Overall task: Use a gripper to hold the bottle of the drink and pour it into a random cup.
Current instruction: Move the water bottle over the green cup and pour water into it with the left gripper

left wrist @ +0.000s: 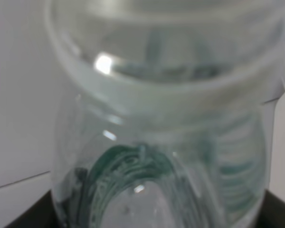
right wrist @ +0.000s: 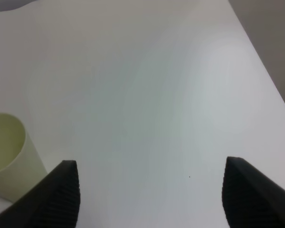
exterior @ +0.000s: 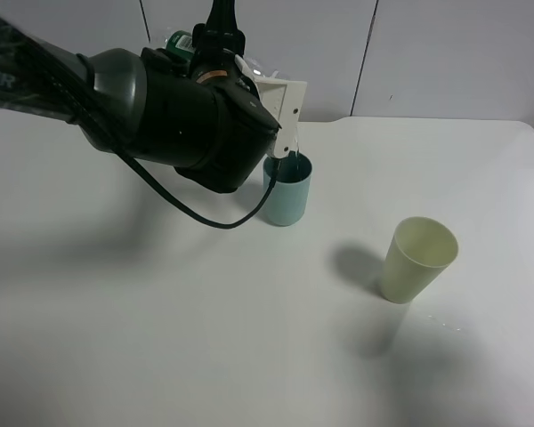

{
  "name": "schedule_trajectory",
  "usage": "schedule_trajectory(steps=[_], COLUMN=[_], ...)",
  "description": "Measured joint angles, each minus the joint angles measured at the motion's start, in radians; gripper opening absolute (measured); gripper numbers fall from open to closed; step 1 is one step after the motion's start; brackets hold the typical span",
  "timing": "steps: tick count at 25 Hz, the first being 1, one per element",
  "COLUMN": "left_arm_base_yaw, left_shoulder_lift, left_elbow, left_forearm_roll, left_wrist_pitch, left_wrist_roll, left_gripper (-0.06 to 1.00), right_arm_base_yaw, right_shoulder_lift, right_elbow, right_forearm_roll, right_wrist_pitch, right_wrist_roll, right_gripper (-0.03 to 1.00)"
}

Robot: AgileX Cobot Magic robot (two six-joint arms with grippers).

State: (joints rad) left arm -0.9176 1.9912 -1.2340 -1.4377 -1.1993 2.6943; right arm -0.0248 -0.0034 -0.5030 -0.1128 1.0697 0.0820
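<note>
A matte white table (exterior: 160, 356) meets pale wall panels (exterior: 454, 53) split by dark vertical seams.

Exterior high view.
- A white desk (exterior: 160, 338) is seen, with pale wall panels behind it.
- A bulky black arm (exterior: 182, 111) is extended in from the upper left; a black cable (exterior: 191, 212) is looped beneath it.
- The white body of the left pincer (exterior: 281, 100) is seen just above a teal cup (exterior: 287, 194); its fingertips are hidden behind the arm.
- A bottle (exterior: 180, 41) is held tilted. Its green label is seen above the arm, and a clear end is angled down at the teal cup's rim.
- A pale yellow cup (exterior: 418, 260) is stood upright, well apart to the right and nearer the camera.
- Soft shadows are cast on the desk beside both cups.
</note>
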Motion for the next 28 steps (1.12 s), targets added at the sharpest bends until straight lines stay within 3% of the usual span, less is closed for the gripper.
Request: schedule_trajectory(steps=[28], left_arm_base_yaw=[0.009], left_shoulder_lift=[0.0], left_elbow=[0.0], left_forearm_roll=[0.0], left_wrist_pitch=[-0.001], left_wrist_roll=[0.042], left_gripper=[0.54], right_arm_base_yaw=[0.0], right_shoulder_lift=[0.0], right_elbow=[0.0], right_forearm_roll=[0.0], right_wrist_pitch=[0.0], right_wrist_roll=[0.0], right_gripper=[0.63])
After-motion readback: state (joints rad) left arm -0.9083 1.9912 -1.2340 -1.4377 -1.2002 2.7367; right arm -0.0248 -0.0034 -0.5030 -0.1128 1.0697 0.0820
